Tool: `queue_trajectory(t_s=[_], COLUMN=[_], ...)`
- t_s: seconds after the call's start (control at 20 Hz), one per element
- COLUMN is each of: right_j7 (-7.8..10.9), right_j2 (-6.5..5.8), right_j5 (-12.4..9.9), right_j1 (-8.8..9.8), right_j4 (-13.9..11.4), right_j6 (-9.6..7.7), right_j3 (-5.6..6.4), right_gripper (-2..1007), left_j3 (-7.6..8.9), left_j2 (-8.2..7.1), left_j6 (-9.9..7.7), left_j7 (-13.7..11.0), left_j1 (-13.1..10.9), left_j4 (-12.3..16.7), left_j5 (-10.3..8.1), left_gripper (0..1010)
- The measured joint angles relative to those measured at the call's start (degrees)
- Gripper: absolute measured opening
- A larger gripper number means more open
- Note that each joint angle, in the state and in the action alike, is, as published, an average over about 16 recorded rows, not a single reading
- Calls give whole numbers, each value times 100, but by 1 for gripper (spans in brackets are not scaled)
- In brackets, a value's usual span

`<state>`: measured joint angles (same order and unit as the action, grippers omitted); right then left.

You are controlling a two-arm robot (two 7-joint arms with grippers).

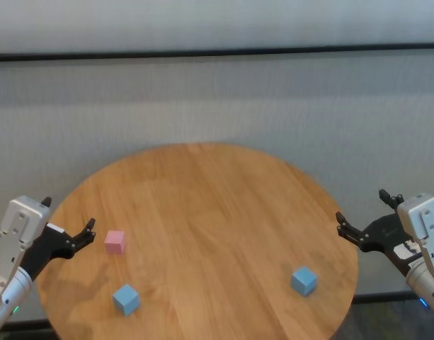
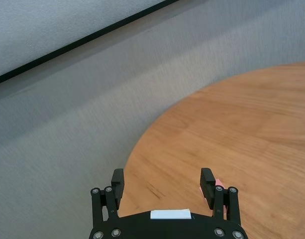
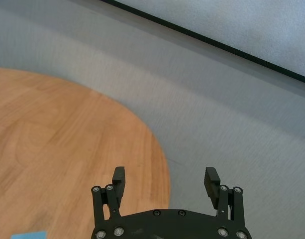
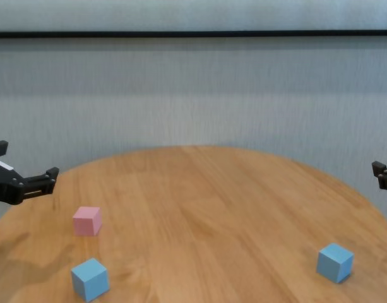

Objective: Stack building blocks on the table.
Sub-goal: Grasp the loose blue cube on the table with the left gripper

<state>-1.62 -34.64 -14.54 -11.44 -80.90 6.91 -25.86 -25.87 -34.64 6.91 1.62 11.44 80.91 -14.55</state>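
Nearest the robot, 2 light blue cubes sit on the round wooden tabletop (image 1: 202, 212): the left blue cube (image 1: 126, 299) at the near left, and the right blue cube (image 1: 304, 280) well apart from it at the near right. A little farther back on the left lies the pink cube (image 1: 115, 242), near the left blue cube but not touching it. All 3 blocks rest flat and separate, so no stacking has begun.

The left claw (image 1: 69, 237) hovers at the tabletop's left edge, just beside the pink cube, its 2 fingers spread wide with nothing between them. The left wrist view shows the same: bare wood in the gap and only a sliver of pink beside 1 finger. The right claw (image 1: 365, 216) hangs off the right edge, in front of the grey wall beyond the rim, also spread wide and empty, with the right blue cube nearer the robot than it is.

Farther back there is only bare wood and then a grey wall with a dark strip along it.

My guess is that the pink cube is the first pick, being closest to a claw. The risk is a glancing approach: the cube sits off to 1 side of the fingers, not between them, so a finger coming down could nudge or tip it instead of straddling it. These cubes look light and small, so a slightly off-centre release later could topple a stack.
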Motion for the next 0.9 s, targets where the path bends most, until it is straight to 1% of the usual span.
queue_trajectory(t_s=[0.9], right_j7=[0], right_j2=[0], right_j5=[0], right_j1=[0], right_j4=[0], right_j6=[0], right_j3=[0], right_gripper=[1001], left_j3=[0], left_j2=[0], left_j6=[0], left_j7=[0], left_j1=[0], left_j4=[0], left_j5=[0], left_gripper=[1002])
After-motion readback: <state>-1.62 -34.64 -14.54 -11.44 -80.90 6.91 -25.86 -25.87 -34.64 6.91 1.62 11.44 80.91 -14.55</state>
